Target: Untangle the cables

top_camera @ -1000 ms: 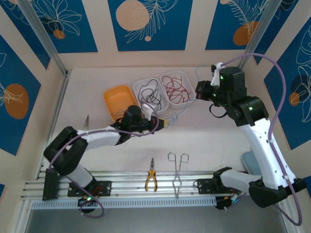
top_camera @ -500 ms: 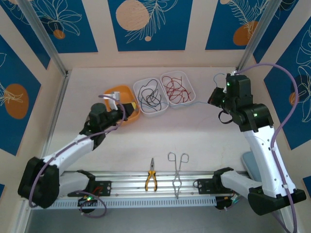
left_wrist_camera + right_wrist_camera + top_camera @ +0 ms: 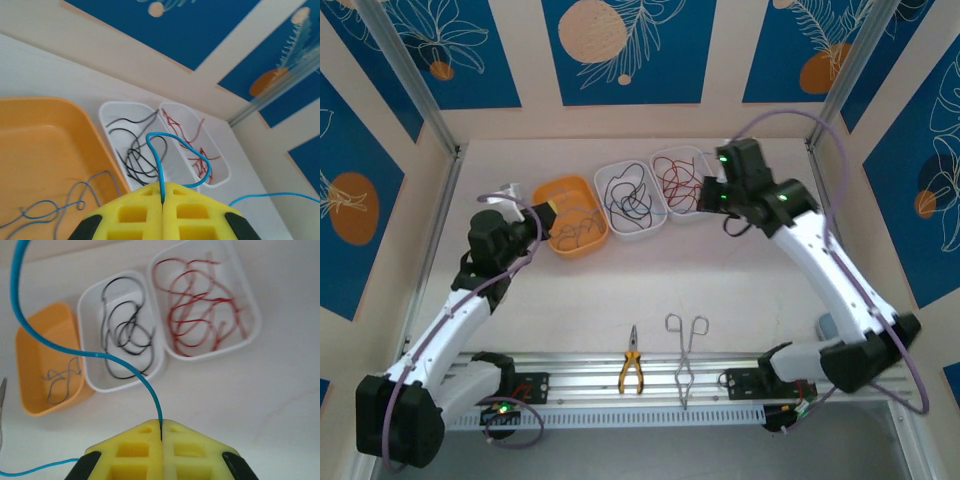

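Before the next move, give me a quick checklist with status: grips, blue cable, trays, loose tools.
1. Left tool shut on the blue cable: ok.
2. Right tool shut on a blue cable: ok.
3. Both tools on one strand, no knot between them: cannot tell, the span is too thin to trace from above.
4. Black cables in the middle tray, red cables in the end tray: ok.
5. Orange tray has room left beside its bluish strands: ok.
6. Pliers and forceps at the near edge, away from both tools: ok.
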